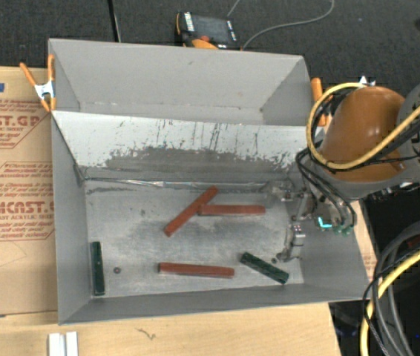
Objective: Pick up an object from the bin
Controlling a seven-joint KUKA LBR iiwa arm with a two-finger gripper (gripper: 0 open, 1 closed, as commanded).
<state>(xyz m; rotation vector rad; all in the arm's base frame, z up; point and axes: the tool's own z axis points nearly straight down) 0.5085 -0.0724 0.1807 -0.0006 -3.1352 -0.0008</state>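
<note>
Looking from the biggest thing down, we start with the grey metal bin [180, 102], whose sloped walls fall to a scuffed flat floor. Next comes the arm [362, 128], reaching in over the right rim with its orange cover and loops of cable.

On the floor lie five slim sticks, well spread. Two crossed red-brown sticks [190, 211] meet in the middle, one slanted, the other level and running off to the right. A lone red-brown stick [195, 271] lies toward the near wall. The left green stick [96, 268] lies along the foot of the left wall. The slanted green stick [264, 268], dark and short, lies at the near right. The pincer [290, 252] hangs low over the floor just beside its right end. We cannot tell whether the pincer is released or clenched.

We judge that slanted green stick the likeliest pick, being the nearest thing. To do the step well, we would centre the pincer over the stick's middle and not its tip. We would then turn the wrist so the grip crosses its narrow width, go down almost to the floor, and clench only then. The stick lies flat and thin, so a shallow or off-centre grip may tip it or push it toward the right wall.
</note>
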